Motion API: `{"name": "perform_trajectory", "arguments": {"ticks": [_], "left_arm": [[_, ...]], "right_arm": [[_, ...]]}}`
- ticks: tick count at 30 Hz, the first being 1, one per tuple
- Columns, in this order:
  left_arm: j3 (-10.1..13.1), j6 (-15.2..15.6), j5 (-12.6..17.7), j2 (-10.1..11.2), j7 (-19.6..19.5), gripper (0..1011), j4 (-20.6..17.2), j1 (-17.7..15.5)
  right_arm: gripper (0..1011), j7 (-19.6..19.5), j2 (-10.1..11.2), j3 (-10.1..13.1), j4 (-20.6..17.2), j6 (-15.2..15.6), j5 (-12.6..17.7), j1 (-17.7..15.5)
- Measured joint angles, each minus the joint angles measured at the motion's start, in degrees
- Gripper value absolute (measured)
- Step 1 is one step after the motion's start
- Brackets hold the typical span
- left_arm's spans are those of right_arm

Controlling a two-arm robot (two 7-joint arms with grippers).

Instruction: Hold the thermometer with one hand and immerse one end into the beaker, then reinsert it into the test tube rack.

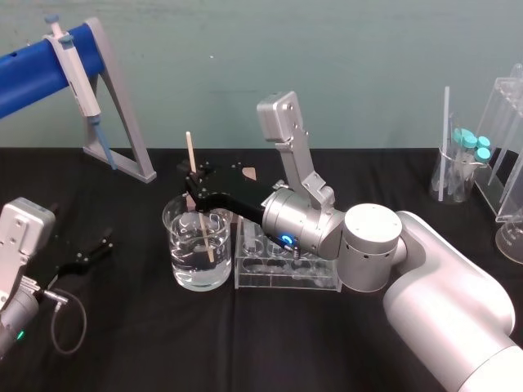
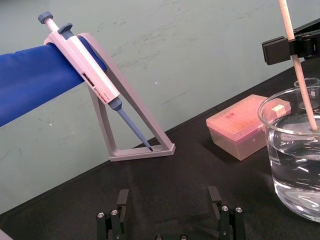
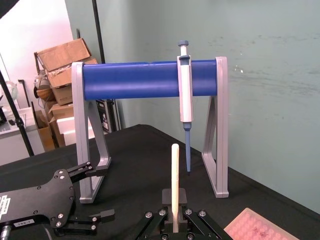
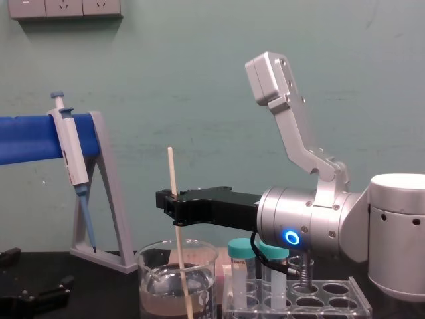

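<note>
The thin cream-white thermometer [image 1: 192, 155] stands nearly upright, with my right gripper [image 1: 196, 181] shut on its middle. Its lower end dips into the liquid of the large clear beaker [image 1: 181, 253], slanting toward the near wall. In the chest view the thermometer [image 4: 172, 173] passes down through the black right gripper [image 4: 174, 203] into the beaker [image 4: 153, 286]. The clear test tube rack [image 1: 319, 278] sits just right of the beaker, under my right forearm. My left gripper [image 1: 94, 249] is held open above the table at the far left, nothing between its fingers [image 2: 117, 215].
A grey pipette stand [image 1: 122, 114] with a blue bar holds a pipette [image 1: 78, 73] at the back left. A pink tip box [image 2: 242, 127] lies behind the beaker. Two teal-capped tubes [image 4: 242, 272] stand in the rack. More glassware [image 1: 466, 167] crowds the far right.
</note>
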Motion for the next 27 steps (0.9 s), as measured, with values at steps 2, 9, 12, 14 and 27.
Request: {"name": "perform_trajectory", "arguments": {"ticks": [2,9,12,14,27], "left_arm": [[0.0,0.0,0.0,0.0,0.0,1004,0.0,0.0],[0.0,0.0,0.0,0.0,0.0,1004,0.0,0.0],[0.0,0.0,0.0,0.0,0.0,1004,0.0,0.0],[0.0,0.0,0.0,0.0,0.0,1004,0.0,0.0],[0.0,0.0,0.0,0.0,0.0,1004,0.0,0.0]], "right_arm": [[48,0.0,0.0,0.0,0.0,0.0,0.0,0.0],[48,0.2,0.4,0.7,-2.2,-0.1,-0.1,-0.7],[48,0.1,1.0,1.4,-5.5,0.0,-0.1,-1.3],[48,0.1,1.3,1.6,-6.7,0.1,0.0,-1.5],[48,0.2,5.0,4.7,-17.8,1.2,3.4,-2.9]]}}
